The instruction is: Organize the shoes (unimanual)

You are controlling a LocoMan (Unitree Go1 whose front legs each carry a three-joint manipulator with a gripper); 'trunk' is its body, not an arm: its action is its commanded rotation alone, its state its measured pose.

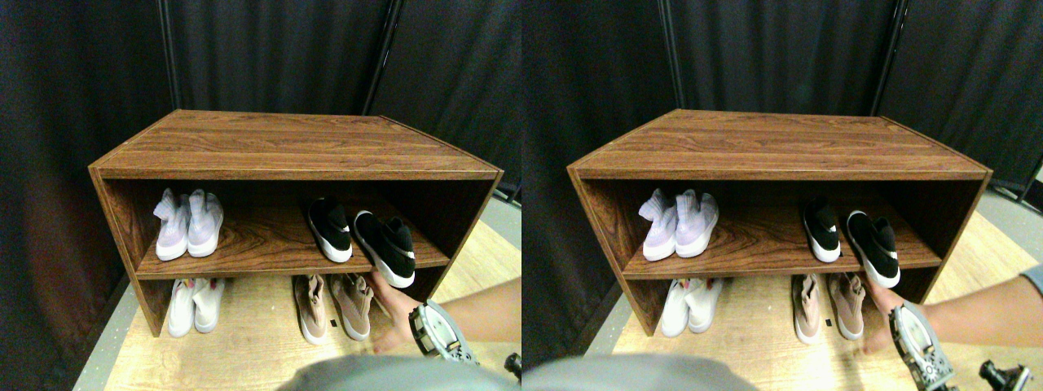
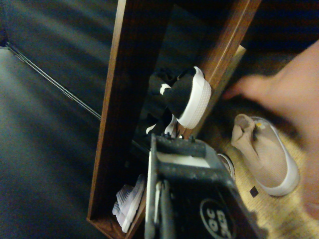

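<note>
The robot's hand (image 1: 440,332) hovers near the shelf's (image 1: 293,265) right front edge, touching nothing; its spread cannot be told.

A person's hand (image 1: 391,303) reaches beside the pinkish-beige shoes (image 1: 334,305).

The right manipulator (image 1: 436,334) was seen as a pale grey-white rounded housing edged by a dark toothed rim, with dark metal fittings lower down. In the wrist view, the claw (image 2: 187,191) was shown as a black boxy frame with a light panel and small screws along one edge. The person's forearm (image 1: 481,314) was bare; a blue-grey sleeve was made out near the elbow.
</note>
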